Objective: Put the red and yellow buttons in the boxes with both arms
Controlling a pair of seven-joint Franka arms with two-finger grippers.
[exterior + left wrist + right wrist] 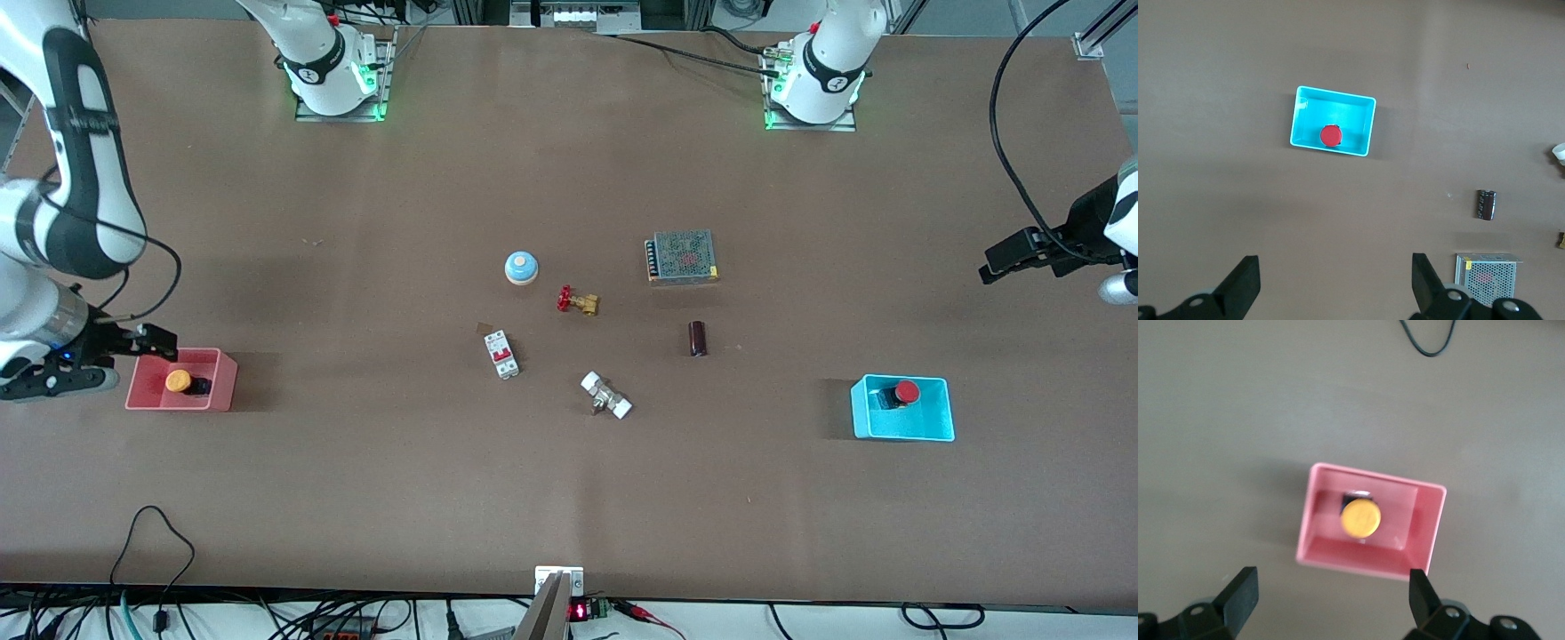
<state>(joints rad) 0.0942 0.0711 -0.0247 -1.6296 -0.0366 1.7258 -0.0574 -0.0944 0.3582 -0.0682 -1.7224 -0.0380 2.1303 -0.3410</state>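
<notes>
The yellow button [178,381] lies inside the salmon-pink box [178,404] at the right arm's end of the table. My right gripper [160,342] hovers high above that box's edge, open and holding nothing. In the right wrist view the yellow cap [1360,518] sits in the pink box [1431,520], apart from the spread gripper [1331,600]. The red button [906,391] rests in the cyan box [902,434] at the left arm's end. My left gripper [1000,258] hangs open over bare table, well apart from it. Its wrist view shows the red cap [1331,135] in the cyan box [1365,127], clear of the gripper [1335,283].
Mid-table lie a blue-domed button [521,268], a brass valve with red handwheel [577,301], a white circuit breaker [501,354], a white-capped fitting [606,396], a dark cylinder [698,339] and a grey mesh-topped unit [682,257]. A black cable loop [151,533] lies near the front edge.
</notes>
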